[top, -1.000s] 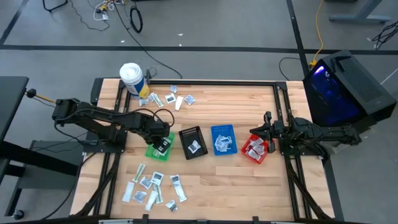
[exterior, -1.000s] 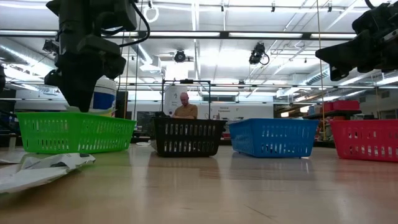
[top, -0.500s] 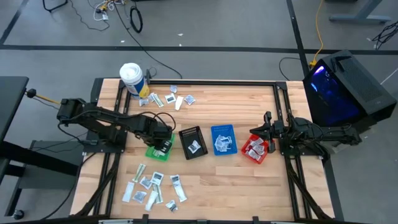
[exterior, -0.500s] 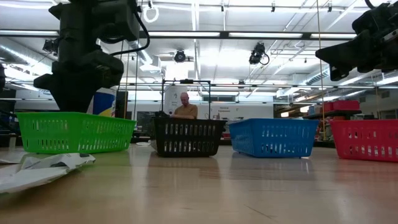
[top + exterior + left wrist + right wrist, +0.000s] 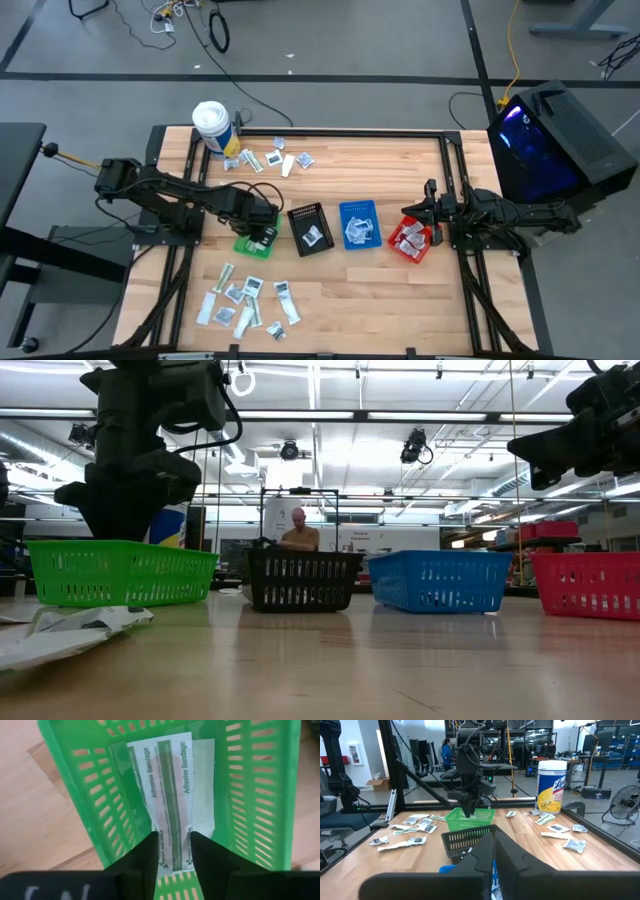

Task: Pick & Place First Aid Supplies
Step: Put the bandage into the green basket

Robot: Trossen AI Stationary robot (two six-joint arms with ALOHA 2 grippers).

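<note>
High view: a pale wooden bench (image 5: pixel 380 160) is being occupied by four small bins in a row: green bin (image 5: pixel 246 243), black bin (image 5: pixel 309 228), blue bin (image 5: pixel 359 224), red bin (image 5: pixel 410 241). A white tub (image 5: pixel 211 127) is standing at the far left corner. First aid supplies (image 5: pixel 247 298) are lying scattered near the front edge, with more beside the tub. An adhesive bandage strip (image 5: pixel 171 815) is being released by the left pincer (image 5: pixel 172 852) inside the green bin. The right pincer (image 5: pixel 418 213), clenched and empty, is being held above the red bin. A person (image 5: pixel 297 530) is being seen in the lit workshop beyond.
</note>
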